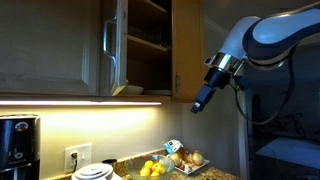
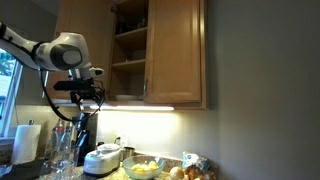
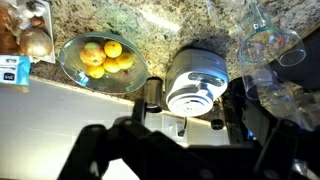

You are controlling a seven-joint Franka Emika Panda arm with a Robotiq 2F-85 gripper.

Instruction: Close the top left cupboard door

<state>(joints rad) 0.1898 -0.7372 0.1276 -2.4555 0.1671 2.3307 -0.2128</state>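
The top left cupboard door (image 1: 120,50) stands open, swung out from the cupboard and seen almost edge-on, with its silver bar handle (image 1: 107,40) on the outer face. Shelves (image 1: 150,40) show behind it, and also in an exterior view (image 2: 130,40). My gripper (image 1: 200,100) hangs in the air to the right of the cupboard and below its bottom edge, apart from the door. It also shows in an exterior view (image 2: 88,98), pointing down. In the wrist view the two dark open jaws show at the bottom.
A wider matching door (image 1: 50,45) is left of the open one, and a plain orange-brown panel (image 1: 185,50) is right of the shelves. On the counter below are a white rice cooker (image 3: 195,80), a glass fruit bowl (image 3: 102,60), glassware (image 3: 265,40) and a coffee machine (image 1: 15,140).
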